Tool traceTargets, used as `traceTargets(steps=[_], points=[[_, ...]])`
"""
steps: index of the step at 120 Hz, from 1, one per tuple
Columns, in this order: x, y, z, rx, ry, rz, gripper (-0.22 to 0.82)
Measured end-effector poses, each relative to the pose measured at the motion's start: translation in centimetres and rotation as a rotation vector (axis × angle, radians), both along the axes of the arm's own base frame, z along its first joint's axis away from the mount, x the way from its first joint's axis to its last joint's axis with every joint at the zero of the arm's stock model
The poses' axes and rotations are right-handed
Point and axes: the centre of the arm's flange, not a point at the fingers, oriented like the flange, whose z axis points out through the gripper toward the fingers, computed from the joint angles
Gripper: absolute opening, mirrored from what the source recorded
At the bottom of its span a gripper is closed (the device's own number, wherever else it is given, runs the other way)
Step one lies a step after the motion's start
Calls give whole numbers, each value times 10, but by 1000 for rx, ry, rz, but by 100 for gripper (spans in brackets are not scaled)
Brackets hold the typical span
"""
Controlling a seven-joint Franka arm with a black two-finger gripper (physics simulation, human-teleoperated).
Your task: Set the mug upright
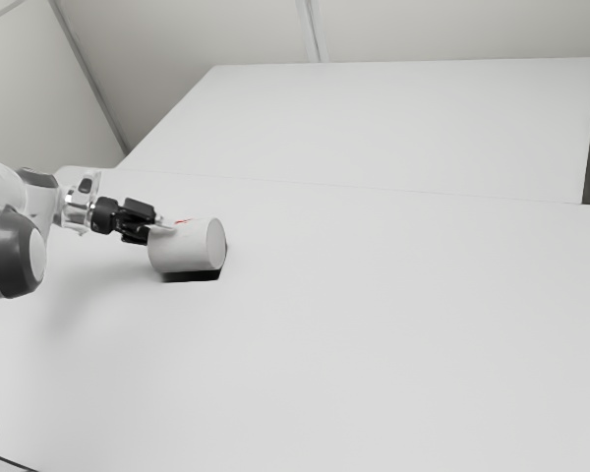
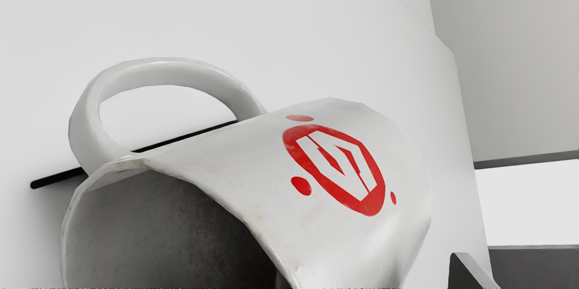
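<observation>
In the exterior view the gripper [image 1: 159,227] is at the near end of the white mug [image 1: 187,248], which lies on its side with its closed base toward the exterior view's right. Seen from the wrist, the mug [image 2: 253,167] has its mouth facing my hand, its handle out to one side and a red logo on its wall. The gripper [image 2: 372,280] is open: one fingertip [image 2: 468,273] stands outside the mug, apart from its wall, while a small edge inside the mouth may be the other.
The mug lies on a wide white table [image 1: 374,324], with a dark strip of shadow under it. A second white surface [image 1: 403,128] lies beyond a thin seam, and pale room walls rise behind.
</observation>
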Motion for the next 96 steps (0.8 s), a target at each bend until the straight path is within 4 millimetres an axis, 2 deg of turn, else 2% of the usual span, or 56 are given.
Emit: traceTargets(steps=[48, 77, 96], points=[[-2, -21, -1, -134, -13, -13, -9], [3, -39, 9, -233, -54, -30, -16], [7, -51, 32, -232, -86, -45, -17]])
